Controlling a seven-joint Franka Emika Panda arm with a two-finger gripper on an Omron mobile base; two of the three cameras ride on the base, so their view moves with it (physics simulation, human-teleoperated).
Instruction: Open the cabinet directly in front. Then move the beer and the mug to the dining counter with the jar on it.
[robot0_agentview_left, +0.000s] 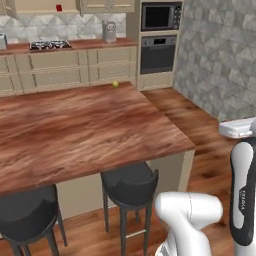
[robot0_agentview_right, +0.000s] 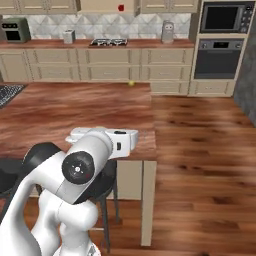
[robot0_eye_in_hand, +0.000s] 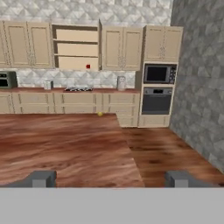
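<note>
Mug (robot0_eye_in_hand: 88, 66) looks like a tiny red spot on the bottom shelf of the cabinet (robot0_eye_in_hand: 75, 37). The cabinet is open, on the far wall, a bit left of the middle. The big dining counter (robot0_eye_in_hand: 65, 144) lies between it and the gripper (robot0_eye_in_hand: 111, 179). The gripper's fingers are spread wide with nothing in them. To the right is the black oven (robot0_eye_in_hand: 156, 100). I think the robot should drive around the counter and get close. Then it should reach in slowly and level, so the mug does not tip.

Grey stone wall (robot0_agentview_left: 220, 55), wood plank floor (robot0_agentview_right: 200, 150), built-in ovens (robot0_eye_in_hand: 156, 92), two dark stools (robot0_agentview_left: 129, 186).
</note>
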